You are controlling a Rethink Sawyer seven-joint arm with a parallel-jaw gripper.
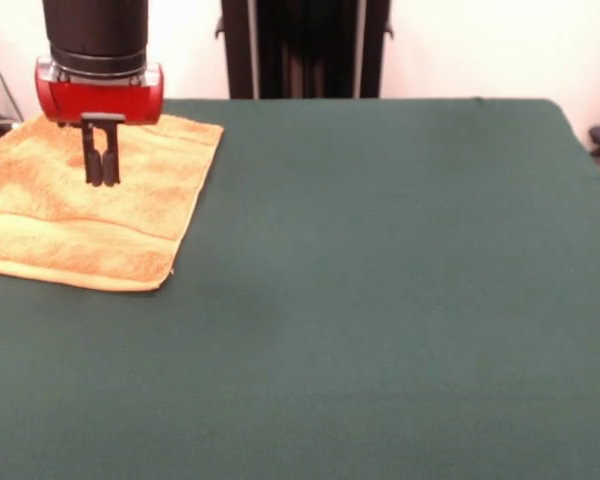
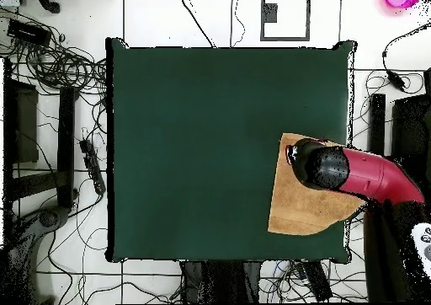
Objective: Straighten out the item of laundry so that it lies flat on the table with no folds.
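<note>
The table (image 1: 400,300), a broad spread of dark green cloth, is bare over most of its surface, and the item of laundry (image 1: 50,225) lies off at one side of it: in the front view at the far left, running out past the picture's left edge, and in the overhead view at the right edge, toward the robot's base. The golden-orange towel lies mostly spread, but not flat: a raised crease runs across it parallel to its near hem in the front view, and in the overhead view one of its corners by the table's edge looks rounded off or hidden under the arm, so it cannot be said whether that corner is folded under. The arm (image 2: 375,173) reaches over the towel from the side, and the gripper (image 1: 101,168) hangs above the towel's far half, its two black fingers drawn close together with nothing between them; the tips do not touch the cloth. The step in hand appears to be the smoothing of what wrinkles remain, with the bulk of the spreading judged done. The next move would likely call for the gripper to open, come down near the crease or a free hem, pinch one layer only, and draw it outward without dragging the whole towel off the table.
</note>
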